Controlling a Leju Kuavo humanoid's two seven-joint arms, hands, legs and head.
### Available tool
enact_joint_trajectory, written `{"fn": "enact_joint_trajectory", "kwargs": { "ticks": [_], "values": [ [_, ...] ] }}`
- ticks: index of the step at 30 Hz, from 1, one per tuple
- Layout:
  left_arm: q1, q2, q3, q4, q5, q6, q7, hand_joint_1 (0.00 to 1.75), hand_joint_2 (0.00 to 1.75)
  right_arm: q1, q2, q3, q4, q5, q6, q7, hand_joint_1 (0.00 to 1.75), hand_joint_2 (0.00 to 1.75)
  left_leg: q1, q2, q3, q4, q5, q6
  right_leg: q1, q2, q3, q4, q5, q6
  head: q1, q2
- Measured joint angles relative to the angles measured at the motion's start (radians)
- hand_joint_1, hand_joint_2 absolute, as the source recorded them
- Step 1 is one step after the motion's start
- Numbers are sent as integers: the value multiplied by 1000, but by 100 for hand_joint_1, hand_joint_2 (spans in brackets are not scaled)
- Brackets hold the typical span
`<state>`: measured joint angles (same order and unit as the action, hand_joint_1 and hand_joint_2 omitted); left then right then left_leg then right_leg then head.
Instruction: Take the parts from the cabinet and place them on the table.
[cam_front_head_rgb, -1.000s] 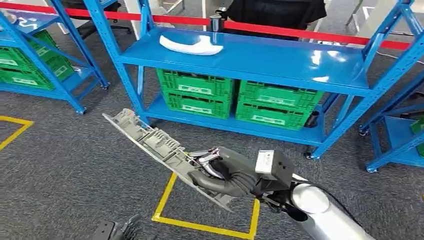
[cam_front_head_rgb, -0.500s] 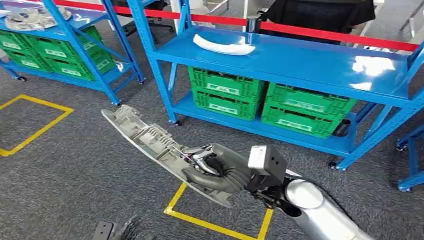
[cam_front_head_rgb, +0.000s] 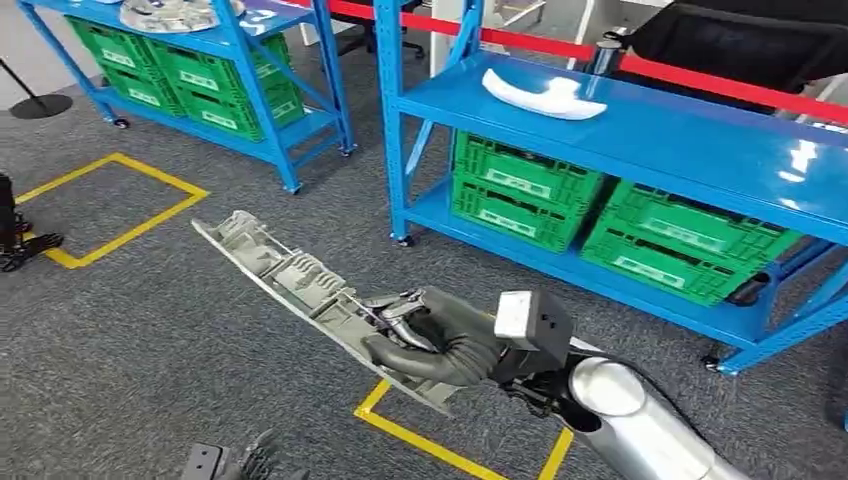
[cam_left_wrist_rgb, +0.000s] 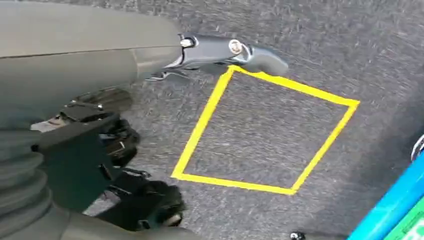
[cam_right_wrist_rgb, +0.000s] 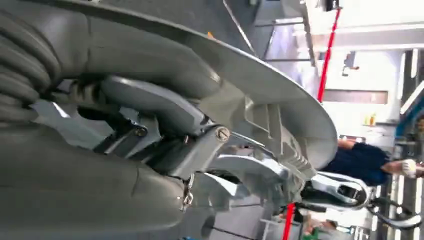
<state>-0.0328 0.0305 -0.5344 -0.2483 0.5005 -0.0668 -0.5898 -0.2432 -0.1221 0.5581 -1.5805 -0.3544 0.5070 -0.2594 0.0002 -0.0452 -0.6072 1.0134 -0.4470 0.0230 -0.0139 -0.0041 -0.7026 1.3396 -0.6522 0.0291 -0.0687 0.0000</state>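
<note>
Fingers (cam_right_wrist_rgb: 165, 107) of right hand (cam_front_head_rgb: 430, 340) clamped on grey part (cam_front_head_rgb: 300, 285); left hand (cam_left_wrist_rgb: 100, 145) fingers' state unclear.

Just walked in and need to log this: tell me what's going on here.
The robot's right hand grips a long grey ribbed plastic part, carried tilted above the grey carpet and a yellow floor marking. Its left hand hangs low with nothing in it that I can see. Ahead stands a blue shelving rack with a white curved part on top and green crates beneath. No table is visible, so the part has not been set down.
</note>
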Motion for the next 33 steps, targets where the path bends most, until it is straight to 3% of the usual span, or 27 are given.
{"fn": "enact_joint_trajectory", "kwargs": {
  "ticks": [2,3,4,8,9,10,11,13,14,15,16,18,19,20,24,25,26,27,29,30,31,33],
  "values": [
    [0,0,0,1,0,5,0,0,175,0,0,0,0,0,0,0,175,175,3,-27,0,6,-1,-3,-4,6,62,-141,96,0,0,0],
    [-1,-2,0,1,0,7,0,0,175,0,0,0,0,0,0,0,175,175,4,-38,-1,12,-3,-7,-8,26,105,-233,140,1,0,0],
    [-1,-2,0,1,-1,7,0,0,175,0,0,0,0,0,2,0,175,175,3,-49,-6,19,-5,-13,-14,74,129,-288,137,1,0,0],
    [4,-2,0,2,-1,11,-2,0,175,-1,1,0,0,-2,2,0,175,175,7,-80,-20,12,6,-44,-1,41,124,-293,146,-25,0,0],
    [4,-1,0,3,-2,13,-2,0,175,-1,2,0,-1,-2,2,0,175,175,8,-72,-20,17,5,-48,-8,27,126,-302,152,-35,0,0],
    [5,-1,0,3,-2,16,-2,0,175,1,2,0,-1,-2,2,0,175,175,2,-17,-28,38,-12,-52,-7,19,129,-304,153,-38,-2,0],
    [3,-2,0,3,-2,16,-2,0,175,1,2,0,-1,-2,2,0,175,175,3,15,-52,90,-48,-57,-6,9,129,-305,153,-44,-3,0],
    [0,-3,0,3,-2,17,-4,0,175,6,2,-2,-1,-2,2,0,175,175,7,34,-126,252,-129,-65,-3,-17,128,-304,152,-46,-3,0],
    [1,-3,0,3,-2,17,-5,0,175,9,2,-2,-1,-2,3,0,175,175,8,35,-153,312,-148,-67,-3,-30,128,-304,151,-47,-3,0],
    [2,-4,0,3,-2,17,-6,0,175,12,2,-3,-1,-2,3,0,175,175,10,36,-155,319,-140,-68,-3,-42,128,-304,151,-46,-3,0],
    [2,-4,0,3,-2,17,-6,0,175,13,2,-3,-1,-2,3,0,175,175,10,38,-134,284,-115,-68,-3,-52,128,-304,150,-45,-3,0],
    [1,-3,0,3,-2,17,-8,0,175,12,2,-5,-1,-2,4,0,175,175,9,61,-42,119,-36,-63,-3,-73,133,-304,147,-40,-3,0],
    [-1,-3,0,3,-1,17,-8,0,175,12,2,-5,-1,-2,6,0,175,175,7,99,6,35,-14,-58,-2,-82,136,-304,144,-36,-3,0],
    [-4,-4,0,3,-1,17,-9,0,175,12,2,-6,-1,-2,6,0,175,175,-5,115,9,16,-25,-47,6,-88,136,-301,139,-28,-3,0],
    [-1,-3,0,6,0,17,-9,0,175,10,4,-6,-1,2,6,0,175,175,-6,67,3,7,-15,-19,3,-124,146,-311,138,-4,0,0],
    [0,-3,0,6,0,17,-8,0,175,9,5,-6,0,3,5,2,175,175,-1,56,7,1,-10,-12,-3,-77,142,-296,125,2,0,0],
    [-3,-3,1,6,0,17,-7,0,175,8,5,-7,-1,3,4,0,175,175,0,49,6,1,-8,-7,-3,-36,119,-252,96,2,2,0],
    [-6,-3,1,5,0,17,-6,0,175,9,4,-7,0,5,3,0,175,175,0,39,5,1,-8,-2,-2,-14,81,-173,56,3,3,0],
    [-7,-6,1,5,-2,16,-5,0,175,11,4,-7,2,8,0,0,175,175,-2,15,5,2,-9,0,0,-2,1,-21,1,3,4,0],
    [-7,-6,1,6,-4,16,0,0,175,12,4,-7,2,8,0,1,175,175,-3,1,6,3,-9,0,0,-2,-16,3,7,3,4,0],
    [-6,-6,1,5,-4,16,1,0,175,12,4,-7,2,8,-1,1,175,175,-3,-12,6,4,-9,0,0,-1,-9,-25,38,1,4,0],
    [-8,-7,1,5,-5,16,2,0,175,12,4,-8,1,10,-2,2,175,175,-1,-40,7,9,-11,-3,-3,10,61,-181,132,-2,4,0]
  ]
}}
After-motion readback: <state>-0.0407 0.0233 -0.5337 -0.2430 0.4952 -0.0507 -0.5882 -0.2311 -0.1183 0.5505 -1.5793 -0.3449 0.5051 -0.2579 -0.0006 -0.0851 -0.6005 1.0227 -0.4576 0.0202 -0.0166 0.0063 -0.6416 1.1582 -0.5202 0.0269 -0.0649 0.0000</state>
